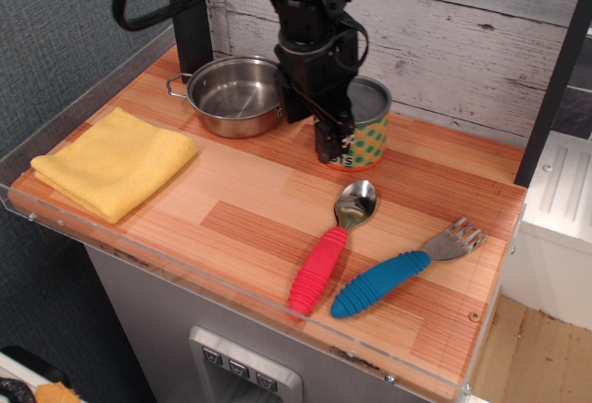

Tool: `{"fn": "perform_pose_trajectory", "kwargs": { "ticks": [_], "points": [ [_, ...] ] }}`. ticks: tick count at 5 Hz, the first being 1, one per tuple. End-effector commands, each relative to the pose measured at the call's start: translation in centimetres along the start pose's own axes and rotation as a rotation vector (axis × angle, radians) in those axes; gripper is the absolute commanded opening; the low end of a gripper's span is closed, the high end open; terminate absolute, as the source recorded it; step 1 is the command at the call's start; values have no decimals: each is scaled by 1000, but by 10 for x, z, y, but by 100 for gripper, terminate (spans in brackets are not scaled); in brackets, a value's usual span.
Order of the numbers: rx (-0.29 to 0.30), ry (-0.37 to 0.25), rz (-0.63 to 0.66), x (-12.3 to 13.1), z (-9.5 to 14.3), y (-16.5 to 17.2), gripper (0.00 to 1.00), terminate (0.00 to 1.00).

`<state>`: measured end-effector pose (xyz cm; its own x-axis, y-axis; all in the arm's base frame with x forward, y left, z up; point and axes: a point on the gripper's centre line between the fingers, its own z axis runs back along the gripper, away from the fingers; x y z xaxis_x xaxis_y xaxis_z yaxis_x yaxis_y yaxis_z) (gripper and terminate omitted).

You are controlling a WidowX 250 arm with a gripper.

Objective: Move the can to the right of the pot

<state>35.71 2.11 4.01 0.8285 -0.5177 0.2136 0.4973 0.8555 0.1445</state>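
The can stood upright on the wooden counter near the back wall, grey lid up, orange-yellow label with green dots facing forward. The pot, shiny steel with thin loop handles, sat open and upright just to its left.

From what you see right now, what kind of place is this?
Probably a toy or mock kitchen counter for robot tests: a small steel pot, a dotted can and plastic-handled spoon and fork lie on a wooden top edged with clear plastic.
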Motion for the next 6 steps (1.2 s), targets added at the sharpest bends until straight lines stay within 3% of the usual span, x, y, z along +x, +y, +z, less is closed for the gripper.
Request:
{"fn": "perform_pose_trajectory", "kwargs": {
  "ticks": [1,3,4,5,6],
  "points": [
    [-19,-56,-32,21,15,2,100,0],
    [-67,-106,-31,28,21,-3,100,0],
    [-49,-118,-19,25,29,-1,100,0],
    [-2,-109,50,7,49,7,100,0],
    [-62,-72,169,-12,71,21,100,0]
  ]
}}
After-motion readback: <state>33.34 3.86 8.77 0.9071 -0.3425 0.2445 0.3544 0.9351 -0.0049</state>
